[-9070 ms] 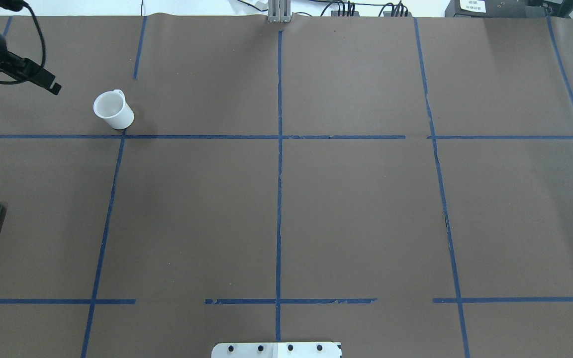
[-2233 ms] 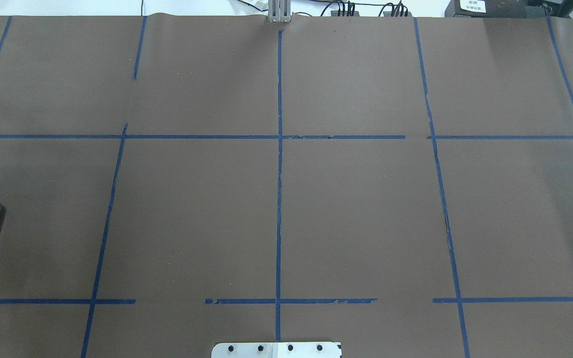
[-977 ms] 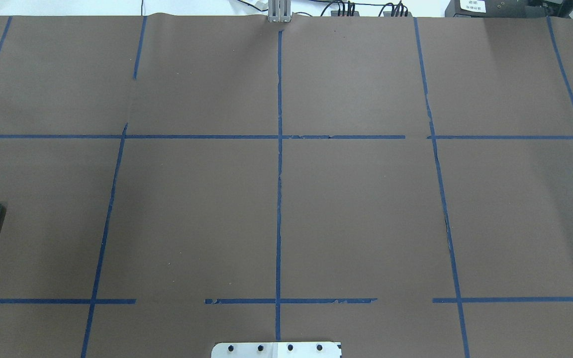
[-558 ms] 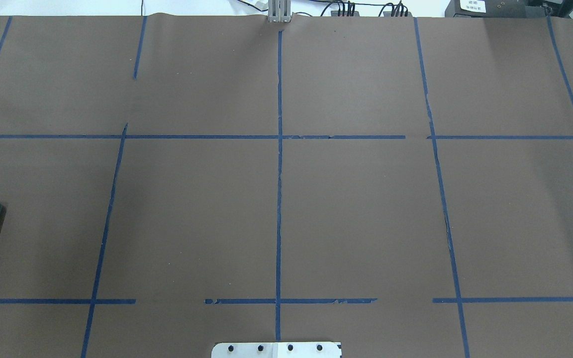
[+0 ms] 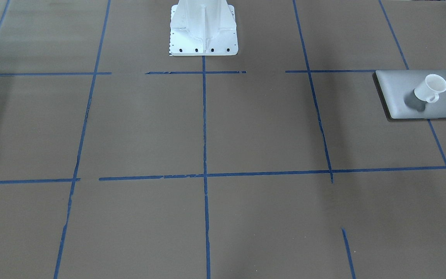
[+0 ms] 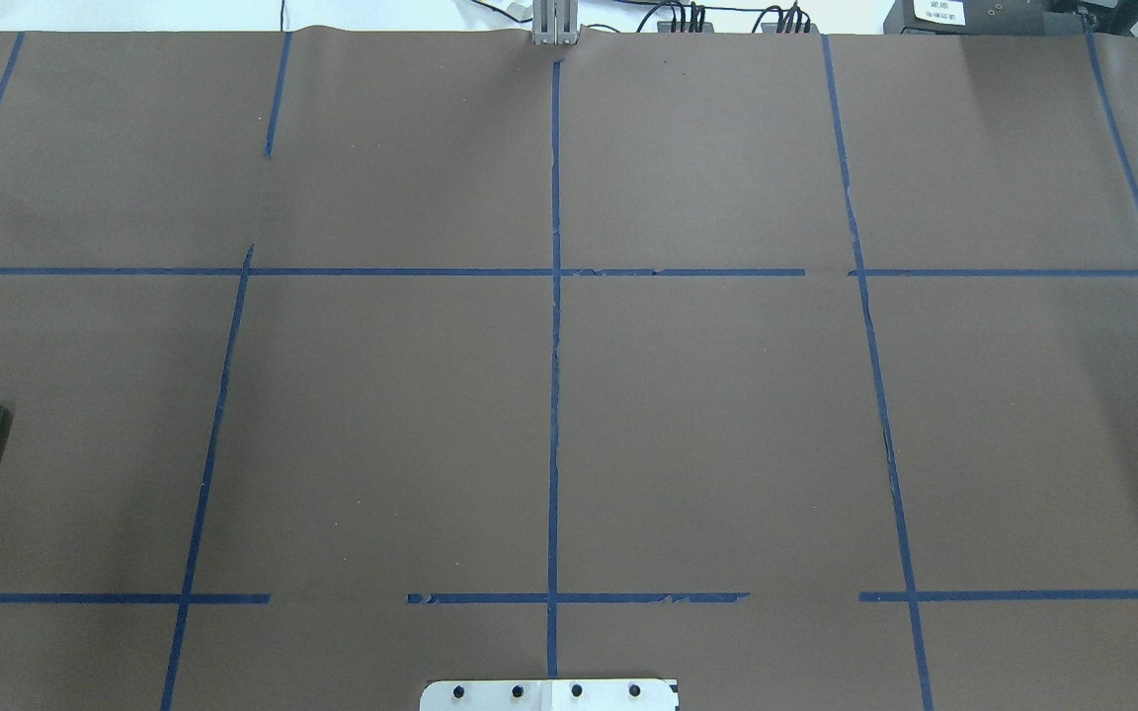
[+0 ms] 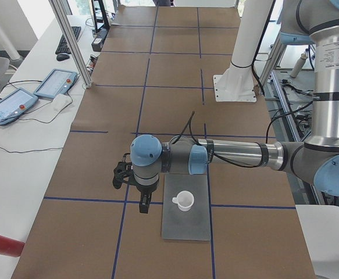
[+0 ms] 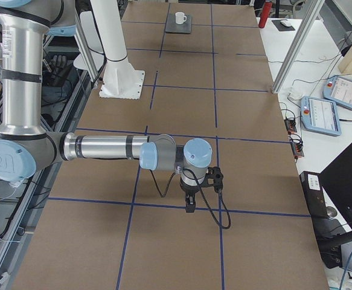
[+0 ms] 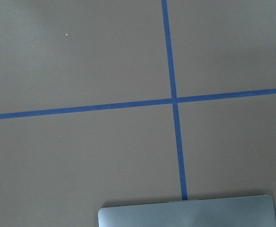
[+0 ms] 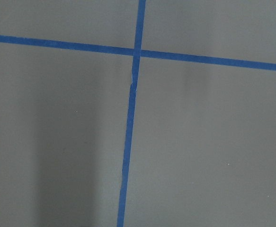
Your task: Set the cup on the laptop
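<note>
Since it stands upright near the middle of the lid, the small white, slightly translucent plastic cup [image 5: 430,88] is easy to read: a tapered body that widens to an open mouth, and a small loop handle turned away from the robot's white base [image 5: 203,29]. It casts a soft shadow on the flat silver-grey rectangular laptop with rounded corners [image 5: 397,97]. The laptop lies closed on the brown paper-covered table [image 5: 246,124], which is marked off with strips of blue tape [image 5: 204,124]. It sits at the robot's left end, just short of one tape crossing. From the left end of the table, the near arm's forearm runs level above the far part of the laptop. Its wrist bends so that the left gripper [image 7: 143,207] points straight down at the table just beside the laptop's long edge, apart from the cup and touching nothing. Whether its claw is wide or narrow cannot be told from this side view. From the right end, the near arm likewise stretches out low and level. The right gripper [image 8: 189,207] hangs downward close to a tape line, well apart from the cup and laptop at the far end of the table. How its claw stands cannot be told either.
</note>
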`<state>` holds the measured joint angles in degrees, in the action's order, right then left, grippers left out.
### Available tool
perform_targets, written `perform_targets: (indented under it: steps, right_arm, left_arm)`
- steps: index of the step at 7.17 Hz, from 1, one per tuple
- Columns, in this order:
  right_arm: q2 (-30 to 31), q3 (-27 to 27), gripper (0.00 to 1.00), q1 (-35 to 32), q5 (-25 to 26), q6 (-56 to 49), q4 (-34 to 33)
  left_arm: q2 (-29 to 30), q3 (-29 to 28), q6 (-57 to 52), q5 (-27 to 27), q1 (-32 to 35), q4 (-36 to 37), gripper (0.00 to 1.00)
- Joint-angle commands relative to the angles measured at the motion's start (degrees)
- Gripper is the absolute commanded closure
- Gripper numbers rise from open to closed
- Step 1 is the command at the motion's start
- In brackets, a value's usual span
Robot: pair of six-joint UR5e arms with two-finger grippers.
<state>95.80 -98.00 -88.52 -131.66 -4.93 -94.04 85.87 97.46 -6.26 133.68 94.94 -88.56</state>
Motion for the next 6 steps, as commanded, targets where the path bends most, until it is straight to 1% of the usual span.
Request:
perform_targets:
  steps: [1,3,6]
  right_arm:
    - [0.0,0.0,0.0,0.01,0.0,0.01,0.0]
    - [0.0,0.0,0.0,0.01,0.0,0.01,0.0]
    - [0.0,0.0,0.0,0.01,0.0,-0.08,0.0]
  left_arm:
    - [-0.09,-0.51,0.11,-0.09,-0.19,0.32,0.0]
    - [-0.17,-0.87,0.11,-0.27,-0.45,0.41,0.0]
    - [-0.17,-1.75,0.2,-0.27,-2.82,0.06,0.0]
